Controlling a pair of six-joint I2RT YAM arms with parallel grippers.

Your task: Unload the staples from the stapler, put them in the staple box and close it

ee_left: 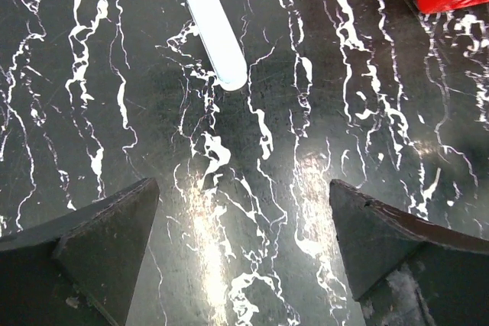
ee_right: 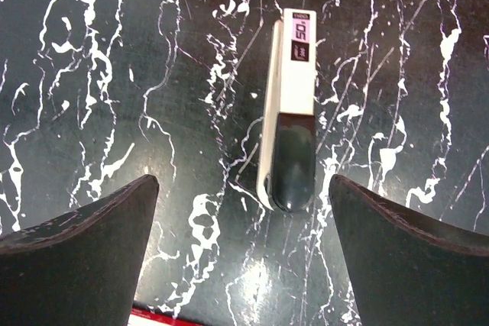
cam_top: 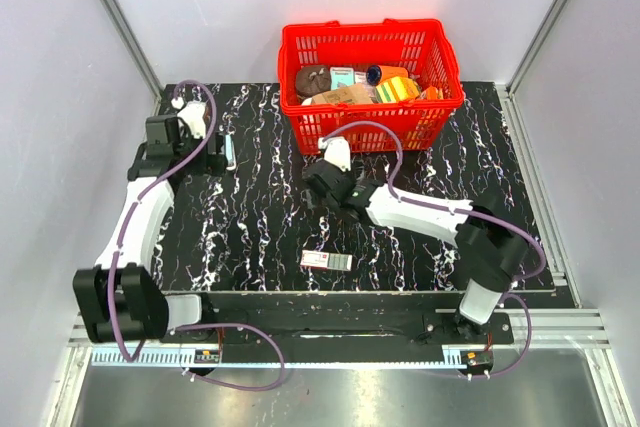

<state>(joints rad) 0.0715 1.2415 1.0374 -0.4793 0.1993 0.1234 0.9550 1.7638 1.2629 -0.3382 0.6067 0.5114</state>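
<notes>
The stapler (ee_right: 288,116) is white with a dark rounded top and lies flat on the black marbled table, pointing toward the red basket (cam_top: 372,82). My right gripper (ee_right: 242,186) is open and hovers just short of the stapler's near end, touching nothing; in the top view it (cam_top: 328,161) sits in front of the basket and covers the stapler. My left gripper (ee_left: 243,188) is open and empty at the far left (cam_top: 205,132). No staples show in any view.
A pale oblong object (ee_left: 216,32) lies ahead of the left gripper, also in the top view (cam_top: 230,152). A flat red-and-white box (cam_top: 327,260) lies near the table's front edge. The basket holds several items. Grey walls flank the table.
</notes>
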